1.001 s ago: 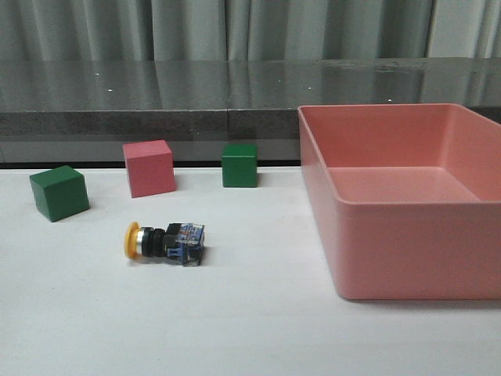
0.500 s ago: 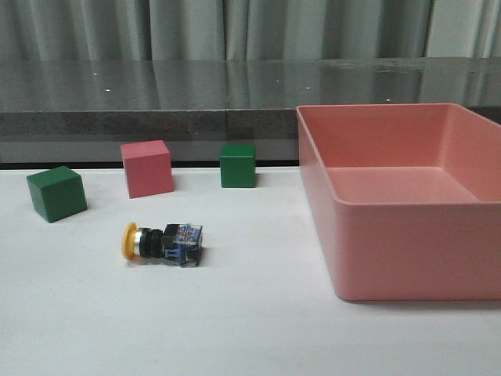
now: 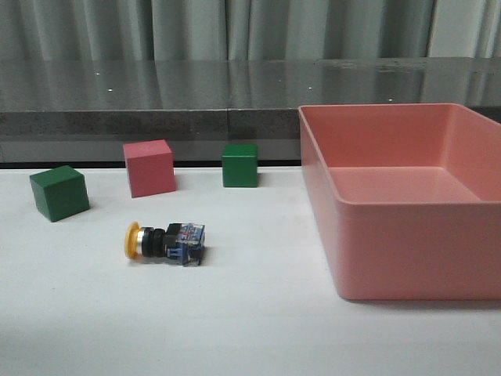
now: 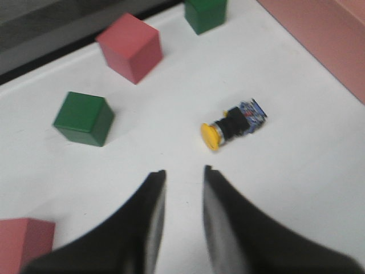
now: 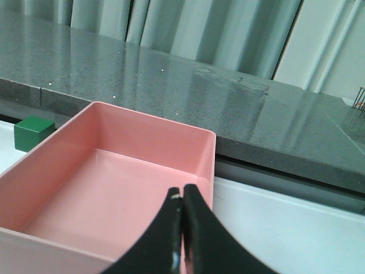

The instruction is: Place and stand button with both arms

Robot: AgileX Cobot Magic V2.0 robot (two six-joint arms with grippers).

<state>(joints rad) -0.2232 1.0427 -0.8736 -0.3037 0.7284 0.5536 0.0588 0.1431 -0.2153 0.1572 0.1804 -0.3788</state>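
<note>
- so basically nothing on the table has moved over the last second — the button (image 3: 165,242) is on its side in the same spot on the white table (image 3: 235,313), yellow cap pointing left, blue base to the right
- the tiny wobble in the front view between shots looks like camera jitter, every object shifts together and then lands back where it was
- button sits in front of the pink cube (image 3: 149,168), with one green cube (image 3: 59,193) off to the left and another green cube (image 3: 239,164) further back; all well apart from it
- the pink bin (image 3: 391,204) on the right has nothing in it as far as I can see
- left gripper (image 4: 183,177) hangs over the table near the button, jaws parted by a narrow gap, holding nothing — the yellow cap is closest to it. View is a bit blurry
- right gripper (image 5: 182,197) is over the bin, fingers pressed together, nothing between them
- neither arm shows in the front view
- my read: the task hasn't really started, the button isn't picked up yet, let alone stood. Left arm looks like the one lined up for the first grab, and it'd probably need to open wider first
</note>
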